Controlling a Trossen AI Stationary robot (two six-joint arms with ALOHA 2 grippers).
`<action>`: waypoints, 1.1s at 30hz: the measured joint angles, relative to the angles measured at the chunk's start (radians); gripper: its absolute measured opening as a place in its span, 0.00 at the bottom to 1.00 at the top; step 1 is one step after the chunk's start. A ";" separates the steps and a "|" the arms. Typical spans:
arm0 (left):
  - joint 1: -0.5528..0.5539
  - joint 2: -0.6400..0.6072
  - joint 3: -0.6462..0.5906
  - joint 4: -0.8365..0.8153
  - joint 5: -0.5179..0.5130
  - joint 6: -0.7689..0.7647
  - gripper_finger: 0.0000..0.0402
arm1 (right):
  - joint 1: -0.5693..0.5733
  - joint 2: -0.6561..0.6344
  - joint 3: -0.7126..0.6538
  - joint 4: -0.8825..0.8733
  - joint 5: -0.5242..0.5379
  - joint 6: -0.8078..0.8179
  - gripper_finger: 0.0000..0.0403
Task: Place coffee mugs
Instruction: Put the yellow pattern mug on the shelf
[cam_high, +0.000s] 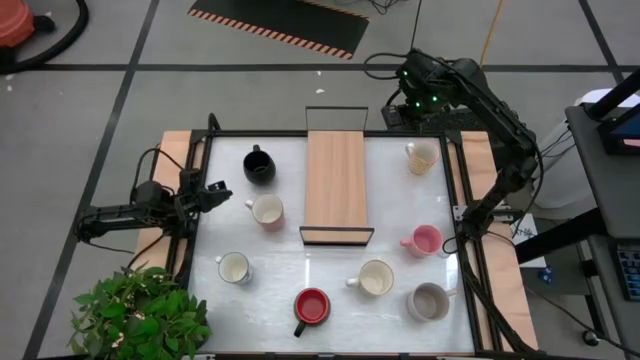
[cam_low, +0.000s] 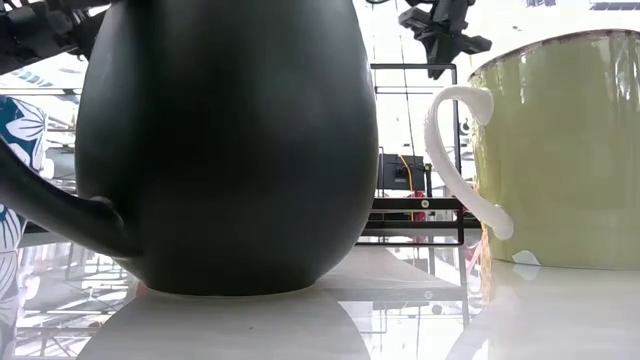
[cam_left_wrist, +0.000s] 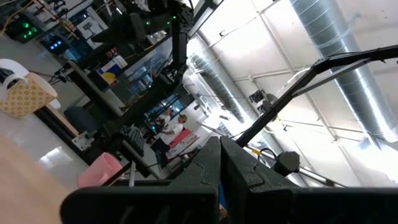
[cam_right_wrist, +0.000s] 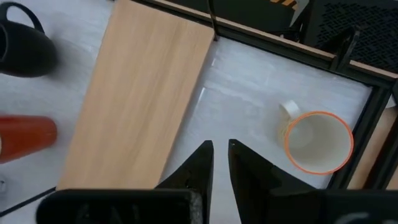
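Cream mug sits in the table's far right corner beside the wooden tray as the right gripper, fingers nearly together, hovers overhead, needing to spread before descending squarely over the rim.

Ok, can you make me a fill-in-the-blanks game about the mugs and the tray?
1. The tray has ____ mugs on it.
2. The red mug sits at the table's near edge; the mug right of the tray's near end is ____.
3. The black mug is on the tray's ____ side.
4. The right end effector holds ____.

Missing words: no; pink; left; nothing
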 joint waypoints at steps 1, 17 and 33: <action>0.000 0.000 0.000 0.000 0.000 0.000 0.00 | 0.000 0.000 0.000 0.008 0.000 0.003 0.11; 0.015 0.001 0.022 0.056 -0.105 0.189 0.00 | 0.007 -0.011 0.000 -0.016 0.003 0.028 0.11; 0.015 0.382 0.407 -0.059 -0.140 0.616 0.00 | 0.007 -0.010 0.000 -0.015 0.006 0.000 0.11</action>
